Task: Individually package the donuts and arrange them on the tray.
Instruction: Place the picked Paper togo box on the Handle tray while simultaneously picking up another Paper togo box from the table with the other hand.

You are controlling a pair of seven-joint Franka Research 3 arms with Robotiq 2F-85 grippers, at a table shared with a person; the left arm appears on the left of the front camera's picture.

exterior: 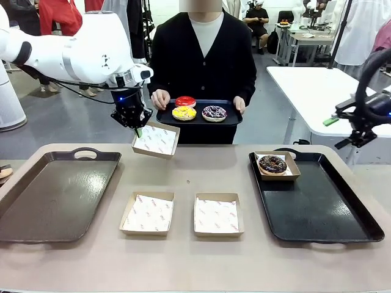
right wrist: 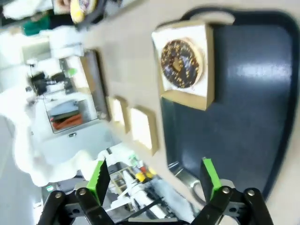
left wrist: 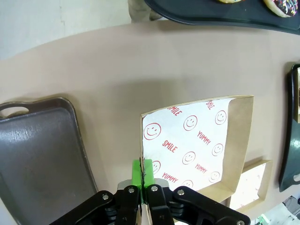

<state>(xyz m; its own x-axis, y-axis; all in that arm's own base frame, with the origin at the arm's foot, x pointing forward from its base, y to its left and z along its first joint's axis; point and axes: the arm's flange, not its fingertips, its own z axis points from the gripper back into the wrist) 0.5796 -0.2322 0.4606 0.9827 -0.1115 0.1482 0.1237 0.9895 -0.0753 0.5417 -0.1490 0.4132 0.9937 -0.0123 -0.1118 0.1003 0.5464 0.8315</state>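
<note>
A person across the table holds a small dark tray (exterior: 232,118) carrying the red donut (exterior: 185,101), the yellow donut (exterior: 184,113) and the purple sprinkled donut (exterior: 214,112). The chocolate donut (exterior: 272,163) (right wrist: 181,63) sits in a paper box (exterior: 292,173) on the far left corner of the right tray (exterior: 321,210). My left gripper (exterior: 139,129) (left wrist: 142,176) is shut on the rim of an empty paper-lined box (exterior: 156,140) (left wrist: 197,140), held above the table just below the person's tray. My right gripper (exterior: 337,130) (right wrist: 154,180) hangs open above that tray's right side, holding nothing.
Two empty lined boxes (exterior: 148,212) (exterior: 218,213) lie side by side on the table's middle front. A large dark tray (exterior: 58,195) (left wrist: 37,154) lies at the left, bare. A white table (exterior: 317,85) stands behind at the right.
</note>
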